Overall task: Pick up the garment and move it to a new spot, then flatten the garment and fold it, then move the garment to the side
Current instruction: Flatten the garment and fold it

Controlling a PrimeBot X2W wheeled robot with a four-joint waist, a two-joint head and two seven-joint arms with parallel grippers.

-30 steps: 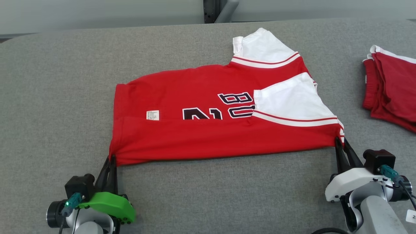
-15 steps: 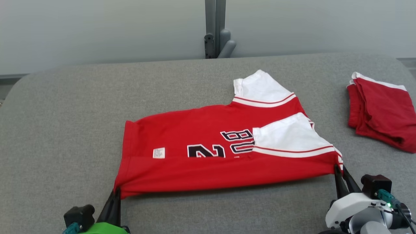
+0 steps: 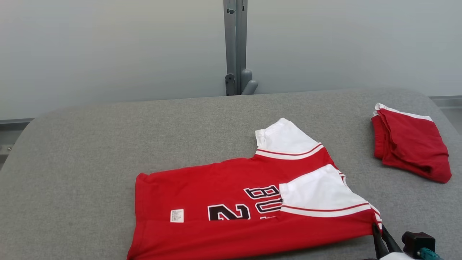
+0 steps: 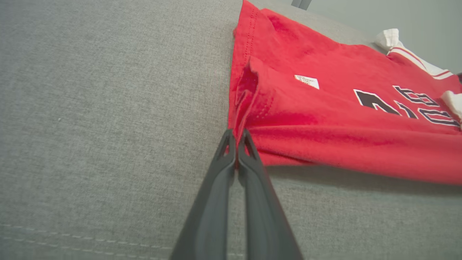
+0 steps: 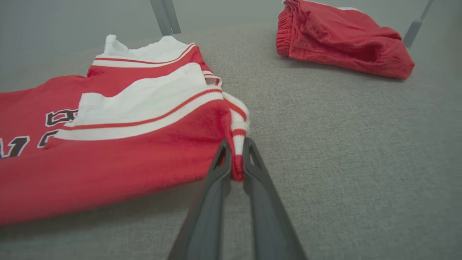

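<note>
Garment (image 3: 231, 187) corners still in L tool (image 4: 236, 133) & R tool (image 5: 236, 143); view higher.

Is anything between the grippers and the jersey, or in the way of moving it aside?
Nothing between: the left gripper pinches the jersey's hem corner, the right gripper its striped edge. Folded red shorts lie at the table's far right, apart from it; a move that way could meet them. Leftward nothing visible blocks.
</note>
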